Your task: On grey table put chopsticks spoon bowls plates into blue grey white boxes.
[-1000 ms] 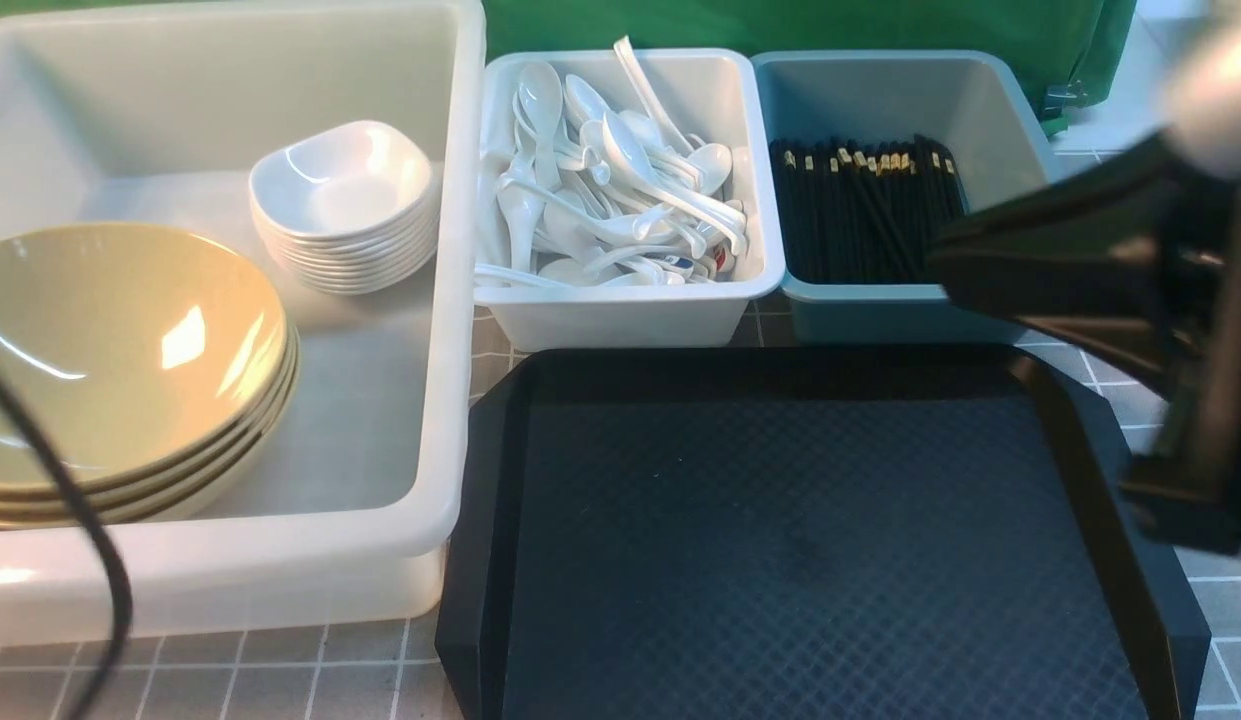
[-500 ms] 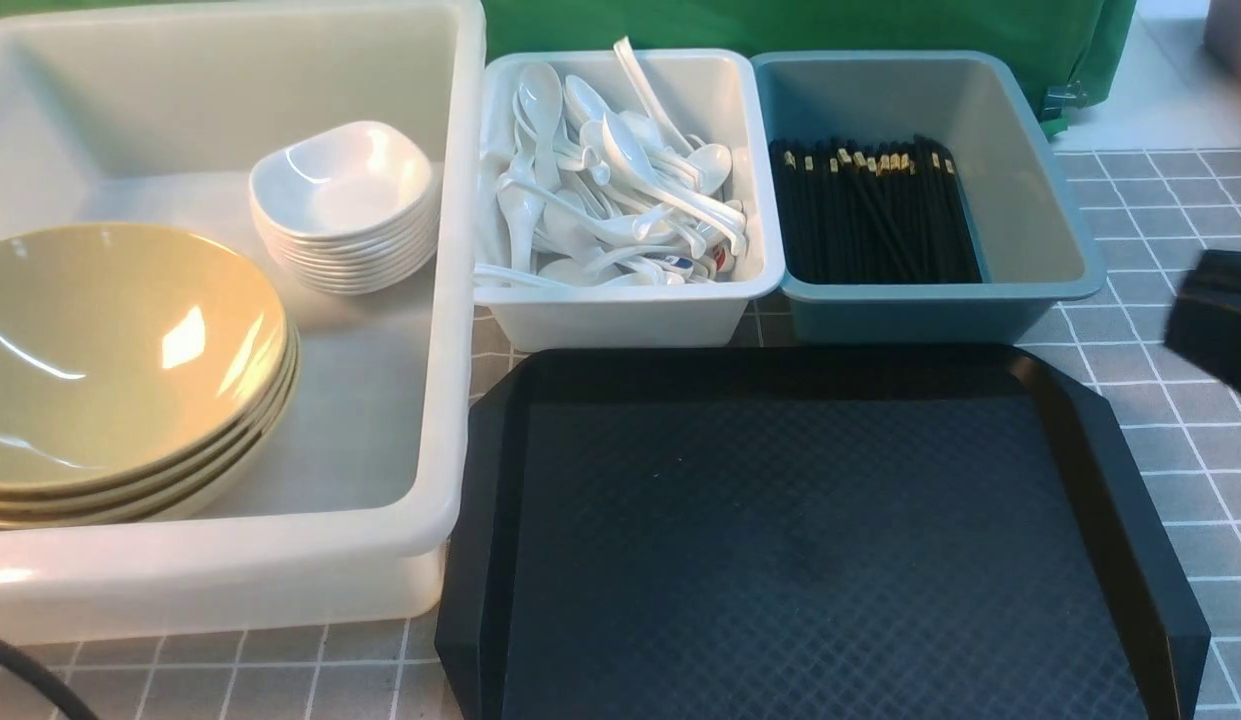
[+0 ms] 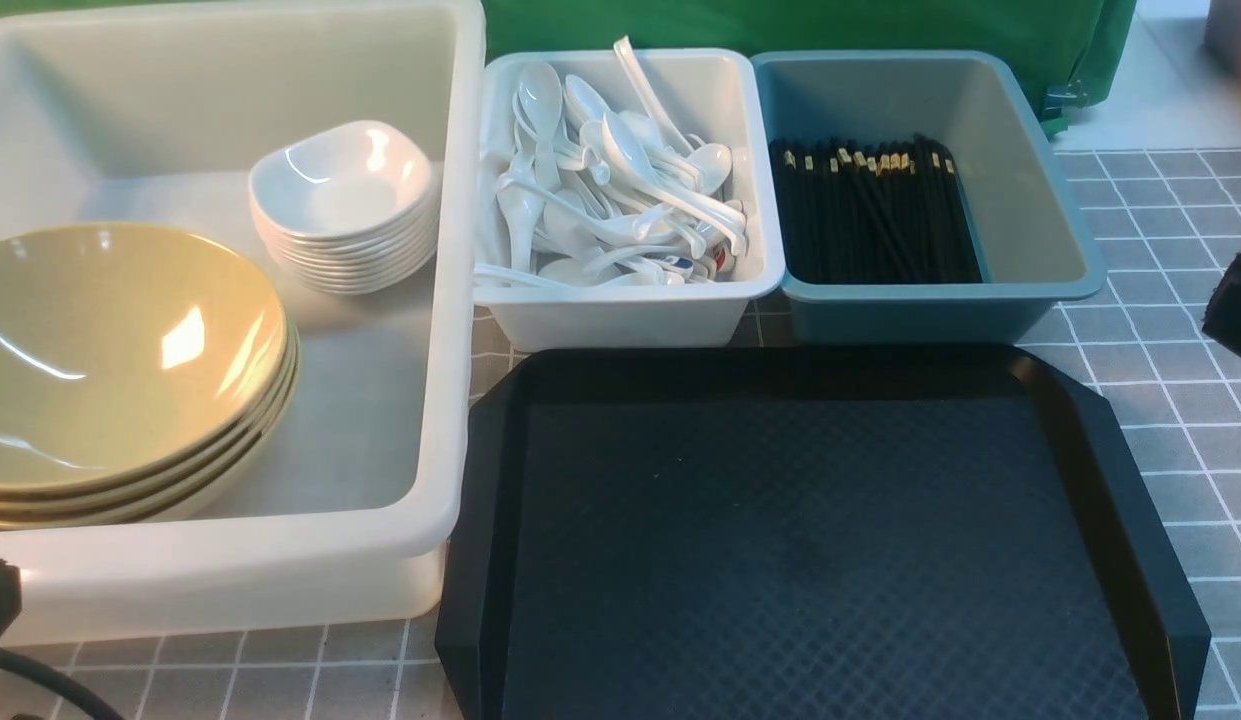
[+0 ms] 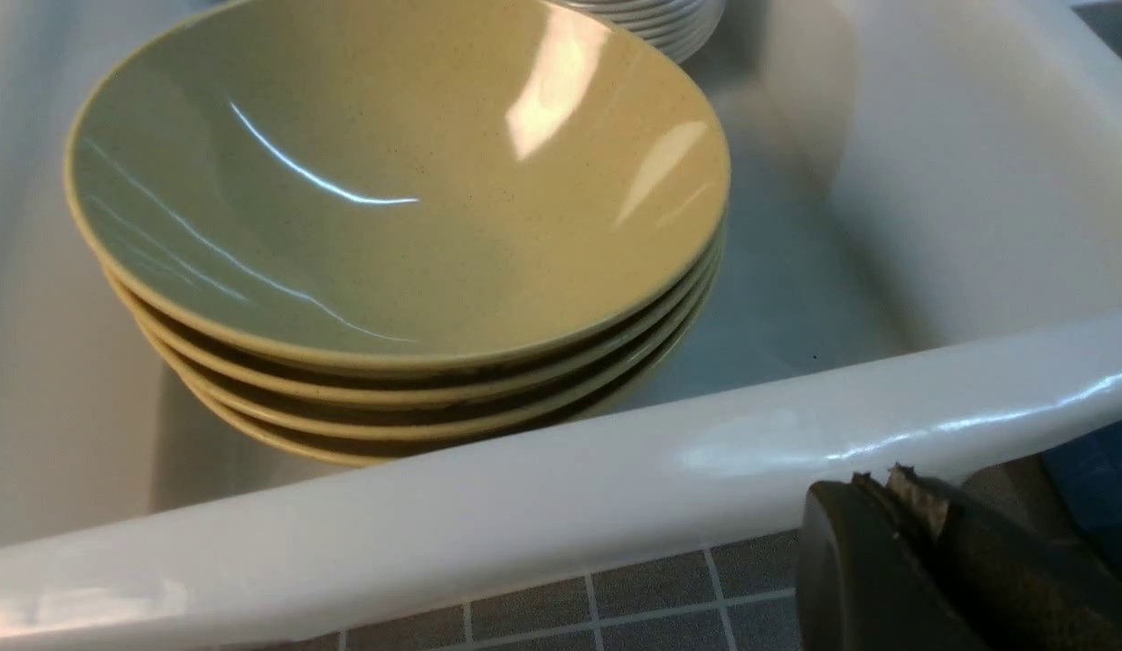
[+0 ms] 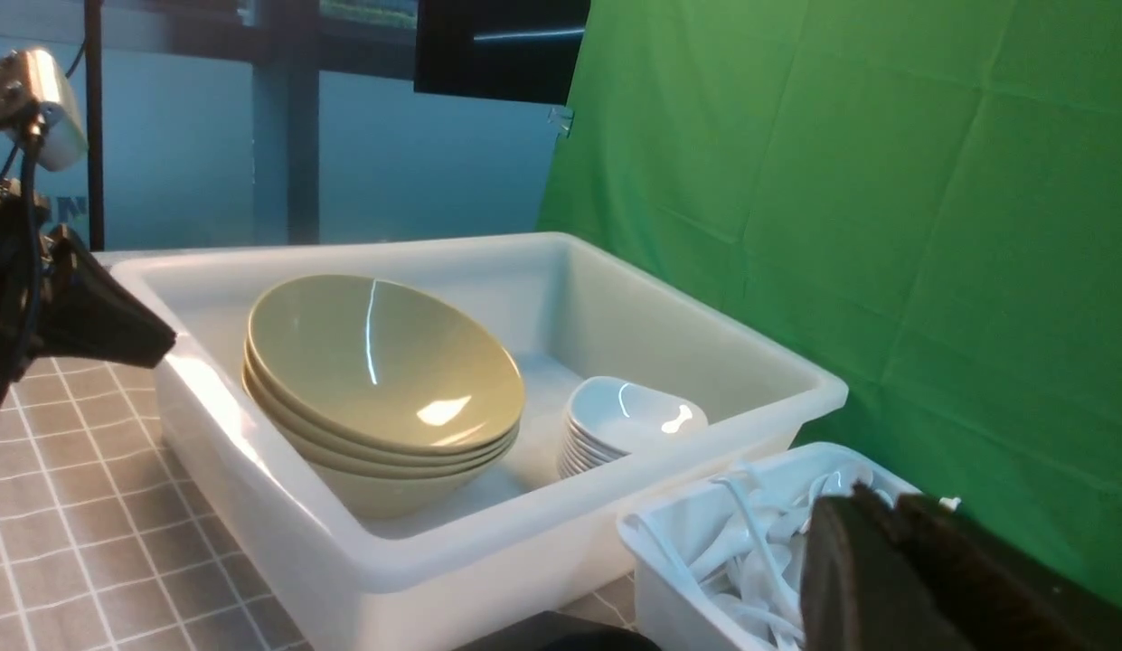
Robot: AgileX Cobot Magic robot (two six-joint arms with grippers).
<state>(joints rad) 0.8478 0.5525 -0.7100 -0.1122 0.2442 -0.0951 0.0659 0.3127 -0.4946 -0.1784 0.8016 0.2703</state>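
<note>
Front view shows us the glossy olive-yellow round bowls (image 3: 120,360) and small white dishes (image 3: 342,205) in the translucent white tub (image 3: 450,300), white spoons (image 3: 610,190) in the white bin (image 3: 630,315), black chopsticks (image 3: 870,210) in the blue-grey bin (image 3: 940,315); the black tray (image 3: 810,540) on the bench is bare, so we judge sorting finished. Left jaws (image 4: 895,488) are pressed together on nothing, and right jaws (image 5: 886,515) look nearly closed and empty.

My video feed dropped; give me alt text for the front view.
A black tray lies bare on the grey table. To its left, a large white tub holds stacked bowls and plates; behind the tray, a white bin holds spoons, a blue-grey bin chopsticks.
</note>
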